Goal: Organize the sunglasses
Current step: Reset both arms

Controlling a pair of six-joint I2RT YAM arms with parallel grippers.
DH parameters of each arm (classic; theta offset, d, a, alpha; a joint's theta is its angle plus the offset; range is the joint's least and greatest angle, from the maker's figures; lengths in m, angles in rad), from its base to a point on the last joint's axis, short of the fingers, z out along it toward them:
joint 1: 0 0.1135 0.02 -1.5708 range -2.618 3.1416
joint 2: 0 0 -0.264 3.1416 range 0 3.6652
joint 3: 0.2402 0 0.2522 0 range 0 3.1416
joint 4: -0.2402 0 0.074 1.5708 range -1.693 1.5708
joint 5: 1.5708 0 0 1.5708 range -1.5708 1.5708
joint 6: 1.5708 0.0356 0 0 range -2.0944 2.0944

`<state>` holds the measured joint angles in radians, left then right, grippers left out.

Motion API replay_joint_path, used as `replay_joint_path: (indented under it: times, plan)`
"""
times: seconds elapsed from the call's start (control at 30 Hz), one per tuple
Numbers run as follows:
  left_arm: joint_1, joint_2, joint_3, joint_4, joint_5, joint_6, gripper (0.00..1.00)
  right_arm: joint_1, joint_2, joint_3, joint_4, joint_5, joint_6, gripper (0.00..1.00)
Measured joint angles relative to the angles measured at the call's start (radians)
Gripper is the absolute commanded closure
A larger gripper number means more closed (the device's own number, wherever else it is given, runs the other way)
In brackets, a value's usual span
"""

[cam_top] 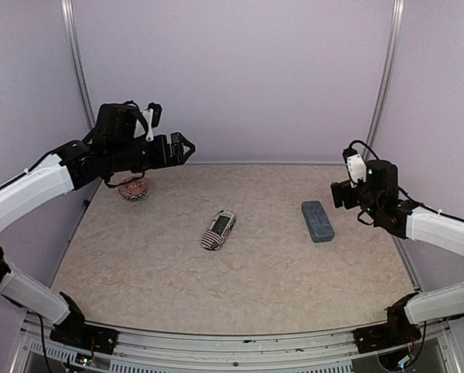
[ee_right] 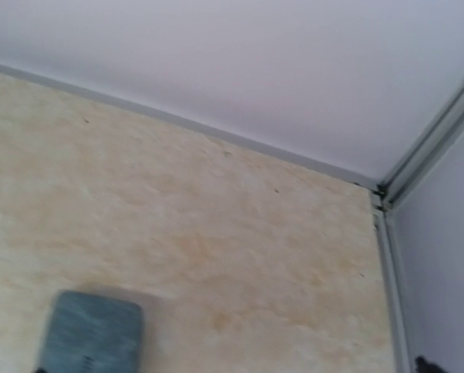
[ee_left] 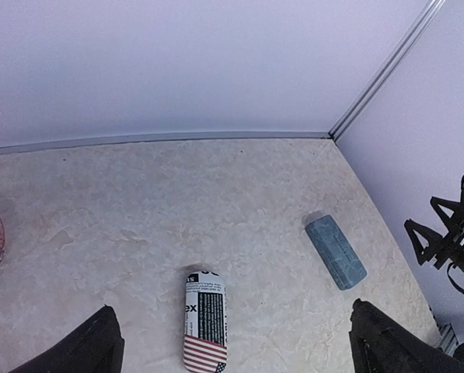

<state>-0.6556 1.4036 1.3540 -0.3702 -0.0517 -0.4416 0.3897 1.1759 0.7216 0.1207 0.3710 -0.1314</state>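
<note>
A pale lilac enclosure wall [cam_top: 232, 78] backs a beige, marble-patterned tabletop [cam_top: 177, 280]. A white and black left arm [cam_top: 29, 190] reaches in from the left, raised above the far-left part of the tabletop; the left jaws stand wide apart and hold nothing. A white and black right arm [cam_top: 441, 233] hangs above the right edge; the right jaws are also spread, with nothing between them. A blue-grey oblong hard case [cam_top: 317, 221] lies closed on the right side of the tabletop, near the right jaws. A soft oblong pouch printed with black-and-white text and a stars-and-stripes end [cam_top: 218, 230] lies near the centre, well apart from the case. A small rounded red-patterned item [cam_top: 134, 189] rests below the left arm by the left wall. The sunglasses cannot be made out in any view, so their place cannot be told.
</note>
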Motion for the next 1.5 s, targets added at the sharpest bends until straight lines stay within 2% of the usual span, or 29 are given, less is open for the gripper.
replay_joint_path:
  times: [0.13,0.4,0.9,1.1,1.27,1.5]
  plan:
    - [0.005,-0.132,-0.050,0.002,-0.058,0.009,0.01,-0.061,-0.024,-0.073,0.090,-0.050,-0.035,0.00]
    - [0.040,-0.389,-0.206,0.055,-0.148,0.030,0.01,-0.172,-0.039,-0.295,0.410,-0.186,-0.037,0.00]
    - [0.044,-0.666,-0.703,0.298,-0.314,0.136,0.01,-0.253,0.294,-0.501,1.012,-0.288,-0.032,0.00]
    - [0.061,-0.635,-0.798,0.381,-0.417,0.160,0.01,-0.348,0.390,-0.552,1.218,-0.392,0.006,0.00]
    - [0.104,-0.518,-0.843,0.432,-0.450,0.181,0.01,-0.359,0.397,-0.526,1.217,-0.412,0.032,0.00]
    - [0.261,-0.347,-0.850,0.515,-0.390,0.196,0.01,-0.362,0.397,-0.505,1.215,-0.393,0.061,0.00]
